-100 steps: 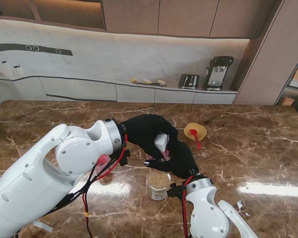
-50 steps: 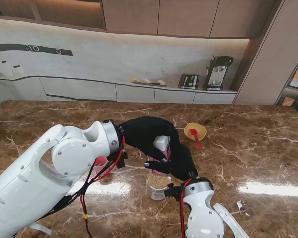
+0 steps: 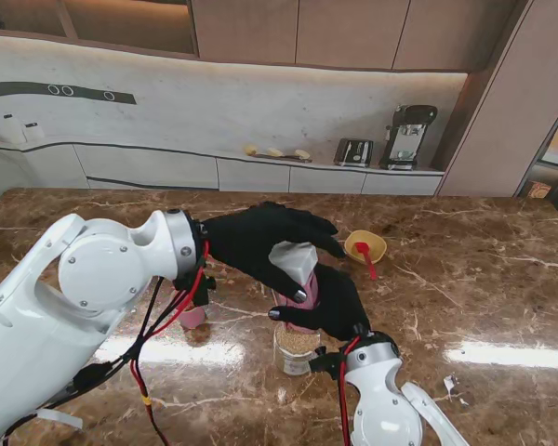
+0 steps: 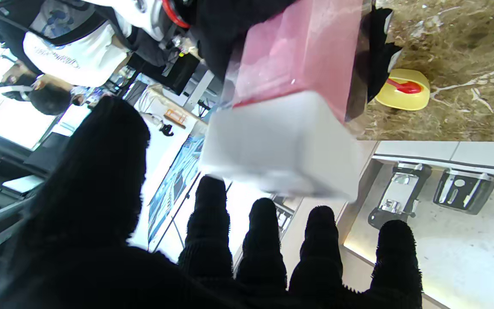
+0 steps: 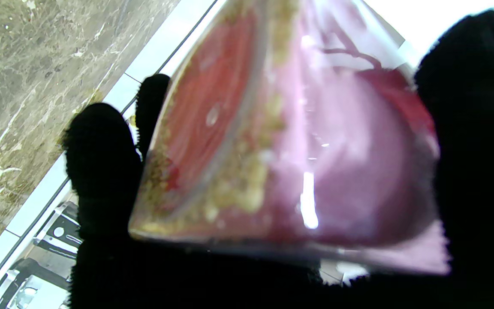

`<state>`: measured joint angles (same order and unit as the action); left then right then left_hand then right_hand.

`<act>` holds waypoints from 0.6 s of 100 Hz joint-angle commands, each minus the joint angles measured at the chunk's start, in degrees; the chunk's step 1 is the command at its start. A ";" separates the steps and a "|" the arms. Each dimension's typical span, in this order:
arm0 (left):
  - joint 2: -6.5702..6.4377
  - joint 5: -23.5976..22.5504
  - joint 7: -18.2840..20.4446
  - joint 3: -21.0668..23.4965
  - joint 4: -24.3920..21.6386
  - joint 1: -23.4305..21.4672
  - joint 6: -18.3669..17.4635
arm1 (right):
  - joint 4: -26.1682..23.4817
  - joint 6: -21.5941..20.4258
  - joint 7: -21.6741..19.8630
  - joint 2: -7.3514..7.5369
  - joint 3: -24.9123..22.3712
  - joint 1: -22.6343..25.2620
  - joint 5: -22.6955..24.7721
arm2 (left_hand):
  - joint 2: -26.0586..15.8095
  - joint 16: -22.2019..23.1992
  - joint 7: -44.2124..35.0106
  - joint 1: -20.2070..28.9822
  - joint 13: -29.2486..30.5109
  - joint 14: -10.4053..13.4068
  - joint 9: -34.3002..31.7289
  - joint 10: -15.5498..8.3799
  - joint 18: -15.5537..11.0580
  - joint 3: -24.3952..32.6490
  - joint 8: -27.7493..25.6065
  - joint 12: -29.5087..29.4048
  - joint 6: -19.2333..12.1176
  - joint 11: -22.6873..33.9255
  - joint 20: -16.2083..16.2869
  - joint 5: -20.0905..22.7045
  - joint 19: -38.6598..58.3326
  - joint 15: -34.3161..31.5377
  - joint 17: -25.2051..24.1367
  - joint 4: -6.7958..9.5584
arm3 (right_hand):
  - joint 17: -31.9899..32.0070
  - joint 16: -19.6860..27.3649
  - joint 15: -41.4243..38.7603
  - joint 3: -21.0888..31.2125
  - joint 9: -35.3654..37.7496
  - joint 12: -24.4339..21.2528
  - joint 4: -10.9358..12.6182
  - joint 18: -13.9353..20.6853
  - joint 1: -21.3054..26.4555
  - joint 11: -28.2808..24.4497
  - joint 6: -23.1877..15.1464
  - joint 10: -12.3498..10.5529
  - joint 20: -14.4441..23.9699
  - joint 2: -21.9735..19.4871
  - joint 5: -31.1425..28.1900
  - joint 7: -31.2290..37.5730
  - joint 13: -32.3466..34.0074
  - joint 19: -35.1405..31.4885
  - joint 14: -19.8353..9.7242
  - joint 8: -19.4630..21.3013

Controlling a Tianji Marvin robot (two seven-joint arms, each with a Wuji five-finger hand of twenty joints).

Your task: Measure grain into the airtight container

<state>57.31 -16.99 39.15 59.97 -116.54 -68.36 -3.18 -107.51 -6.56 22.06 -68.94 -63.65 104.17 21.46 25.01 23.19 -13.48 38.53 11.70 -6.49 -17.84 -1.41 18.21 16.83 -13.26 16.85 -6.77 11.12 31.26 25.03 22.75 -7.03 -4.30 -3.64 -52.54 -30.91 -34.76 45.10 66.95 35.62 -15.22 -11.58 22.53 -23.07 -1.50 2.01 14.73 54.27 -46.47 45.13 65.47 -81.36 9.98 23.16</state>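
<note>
The right hand [image 3: 330,302] is wrapped around a pink container [image 5: 290,141], holding it tipped in the air just over a clear cup [image 3: 297,348] of grain that stands on the surface [image 3: 484,288] close in front of the right wrist. Its wrist view shows grain clinging along the inner walls, so the tilt looks meant to run grain between the two vessels, though which way it is meant to flow cannot be told from here.

The left hand [image 3: 260,243] hovers at the upper end of the pink container, where a white block [image 3: 293,263], probably its lid or cap end, sits. In the left wrist view the four fingers [image 4: 262,240] are spread and stand apart from the white block [image 4: 281,150], with daylight between them and it; I read this hand as open and holding nothing, placed to steady or take the lid rather than to carry weight.

A second pinkish cup [image 3: 192,314] stands beneath the left forearm. Well beyond both hands lies a yellow bowl [image 3: 365,245] with a red spoon [image 3: 365,256] in it, untouched.

The risk, in my judgement, is spillage: the cup mouth is narrow and the container's tilt is set by one hand alone.
</note>
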 commanded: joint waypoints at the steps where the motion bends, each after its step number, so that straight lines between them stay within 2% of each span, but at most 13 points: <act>1: -0.63 1.49 0.97 1.25 -0.39 0.05 -0.07 | 0.21 0.00 -0.86 0.14 -0.31 0.89 0.22 | -2.76 -0.83 1.37 0.62 -2.81 3.12 2.55 -2.44 -1.60 0.67 1.04 -0.88 -0.26 -1.51 0.75 -2.07 -2.83 1.97 -1.26 2.56 | -0.10 -3.64 -6.21 14.97 5.66 2.60 -0.33 3.48 10.65 -5.03 -12.94 -5.31 0.35 -12.76 -6.54 9.78 6.79 -1.82 -8.13 2.37; 3: -0.72 2.03 1.46 1.72 -0.43 0.05 -0.11 | 0.18 -0.05 -0.93 0.16 -0.40 0.98 0.25 | -3.52 -0.85 1.65 1.36 -3.12 3.28 2.76 -2.47 -1.66 1.97 1.03 -0.87 -0.07 -1.72 0.92 -2.13 -3.40 2.11 -1.19 3.19 | 0.00 -3.64 -6.20 15.08 5.65 2.63 -0.34 3.53 10.66 -5.02 -12.90 -5.28 0.34 -12.72 -6.49 9.76 6.78 -1.78 -8.12 2.41; 5: -0.82 2.67 1.98 2.23 -0.45 0.04 -0.14 | 0.15 -0.10 -0.94 0.18 -0.49 1.08 0.29 | -3.48 -0.91 1.94 0.60 -3.40 3.31 2.98 -2.46 -1.73 6.52 0.73 -0.78 -0.02 -1.94 1.87 -2.21 -4.20 2.22 -1.14 3.59 | -0.02 -3.65 -6.20 15.17 5.65 2.68 -0.36 3.54 10.63 -5.01 -12.85 -5.35 0.37 -12.70 -6.50 9.78 6.78 -1.81 -8.11 2.48; 10: -0.99 3.83 2.86 3.43 -0.50 -0.16 -0.29 | 0.06 -0.21 -0.98 0.23 -0.75 1.32 0.46 | -4.51 -0.99 2.41 -1.20 -4.12 3.60 3.40 -2.56 -2.09 22.54 0.22 -0.71 0.18 -2.32 3.12 -2.53 -5.78 2.41 -1.18 6.62 | -0.06 -3.68 -6.20 15.35 5.66 2.77 -0.42 3.54 10.57 -4.99 -12.82 -5.28 0.42 -12.63 -6.48 9.75 6.78 -1.88 -8.08 2.57; 12: -1.03 4.01 2.97 3.88 -0.54 -0.33 -0.43 | 0.00 -0.26 -1.07 0.27 -0.87 1.43 0.50 | -4.17 -1.00 2.36 -0.26 -4.06 3.55 3.26 -2.46 -1.98 30.25 -0.13 -0.67 0.15 -2.47 3.56 -2.38 -6.29 2.43 -1.10 5.44 | 0.00 -3.69 -6.20 15.45 5.66 2.82 -0.43 3.60 10.57 -4.99 -12.82 -5.24 0.43 -12.60 -6.48 9.73 6.78 -1.87 -8.06 2.61; 15: -1.03 4.05 2.93 4.52 -0.64 -0.66 -0.59 | -0.12 -0.34 -1.28 0.33 -1.06 1.61 0.53 | -2.71 -0.98 1.97 2.08 -3.81 3.34 2.82 -2.30 -1.82 38.37 -0.57 -0.63 -0.01 -2.59 3.92 -1.67 -6.63 2.35 -0.87 2.92 | 0.07 -3.71 -6.20 15.58 5.64 2.87 -0.48 3.70 10.53 -4.94 -12.67 -5.23 0.45 -12.59 -6.43 9.70 6.78 -1.85 -8.06 2.68; 18: -1.04 3.95 2.93 5.05 -0.82 -0.96 -0.55 | -0.23 -0.45 -1.49 0.40 -1.24 1.76 0.56 | -0.39 -0.94 1.41 5.96 -3.50 3.34 2.35 -2.30 -1.73 44.06 -0.91 -0.58 -0.66 -2.60 4.06 -0.79 -6.85 2.25 -0.65 1.28 | 0.09 -3.72 -6.20 15.66 5.66 2.91 -0.50 3.78 10.54 -4.93 -12.60 -5.27 0.46 -12.62 -6.45 9.70 6.78 -1.84 -8.05 2.73; 21: -1.11 3.73 3.17 5.52 -1.04 -1.18 -0.40 | -0.30 -0.58 -1.67 0.46 -1.40 1.88 0.63 | 1.48 -0.90 0.91 10.64 -3.56 3.31 2.38 -2.36 -1.82 47.35 -1.15 -0.47 -1.64 -2.53 4.18 -0.50 -7.15 2.26 -0.51 -0.46 | 0.09 -3.73 -6.20 15.73 5.65 2.93 -0.51 3.82 10.56 -4.91 -12.59 -5.23 0.47 -12.65 -6.40 9.67 6.78 -1.84 -8.05 2.77; 26: -1.33 3.28 4.02 6.02 -1.20 -1.19 -0.47 | -0.40 -0.71 -1.84 0.52 -1.57 2.03 0.75 | 2.00 -0.79 0.66 17.39 -3.78 3.30 2.92 -2.23 -2.01 48.37 -1.05 -0.28 -3.23 -2.30 4.34 -1.43 -7.68 2.22 -0.44 -1.76 | 0.08 -3.75 -6.20 15.79 5.65 2.98 -0.54 3.94 10.54 -4.90 -12.51 -5.20 0.49 -12.70 -6.39 9.67 6.78 -1.84 -8.05 2.85; 34: -1.95 3.01 6.92 6.20 -1.36 -0.55 -0.13 | -0.43 -0.83 -1.87 0.56 -1.67 2.09 0.93 | -0.11 -0.76 1.19 26.16 -5.57 2.96 5.79 -1.94 -2.73 46.82 -0.16 -0.18 -5.93 -2.31 4.22 -4.65 -9.00 2.55 -0.89 -0.51 | 0.03 -3.80 -6.26 15.91 5.65 3.04 -0.57 4.10 10.54 -4.88 -12.32 -5.10 0.54 -12.77 -6.29 9.64 6.88 -1.88 -8.09 2.94; 44: -2.51 2.64 9.33 5.28 -0.91 0.60 -0.71 | -0.57 -0.79 -2.42 0.71 -1.72 2.07 1.09 | -0.28 -0.48 1.78 27.31 -6.45 2.07 7.79 -1.24 -2.97 47.69 0.52 0.16 -7.89 -2.20 4.39 -8.18 -9.32 2.41 -0.55 -0.21 | -0.08 -3.86 -6.34 15.97 5.68 3.15 -0.62 4.21 10.50 -4.91 -12.14 -4.96 0.63 -12.81 -6.26 9.68 6.89 -1.99 -8.12 3.13; 52: -3.16 2.16 11.96 3.85 -0.52 2.08 -1.28 | -0.72 -0.82 -2.64 0.77 -1.65 2.07 1.16 | -1.58 -0.17 0.65 28.68 -7.72 1.63 8.71 -1.00 -3.50 46.21 0.60 0.07 -8.63 -4.54 4.56 -10.36 -10.05 2.34 -0.58 -1.52 | -0.07 -3.92 -6.40 16.06 5.67 3.22 -0.63 4.20 10.54 -4.92 -11.98 -4.88 0.68 -12.85 -6.20 9.64 6.91 -2.01 -8.12 3.23; 60: -3.45 1.18 12.85 2.33 0.21 3.18 -2.67 | -0.94 -0.92 -2.85 0.85 -1.66 2.11 1.34 | -2.54 0.26 -0.91 28.81 -6.58 0.99 8.97 -0.07 -3.33 44.46 -0.43 1.27 -8.51 -4.67 5.00 -11.46 -9.69 1.67 0.12 -1.99 | -0.06 -3.96 -6.44 16.13 5.62 3.28 -0.65 4.20 10.51 -4.92 -11.90 -4.71 0.72 -12.91 -6.11 9.63 6.90 -2.01 -8.19 3.38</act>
<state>54.04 -14.94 51.90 62.90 -117.22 -65.56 -4.84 -108.08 -7.44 20.11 -68.10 -65.34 105.77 22.82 24.42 22.90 -13.67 64.45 6.03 -5.62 -11.42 -1.77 15.73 62.48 -13.32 16.87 -12.81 7.72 34.79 16.23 14.92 -5.70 -4.48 -4.49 -52.54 -31.72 -34.99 45.10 67.17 36.32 -15.23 -11.58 22.52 -23.06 -1.50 2.29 14.73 54.27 -46.47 45.15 65.47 -81.38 9.93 23.16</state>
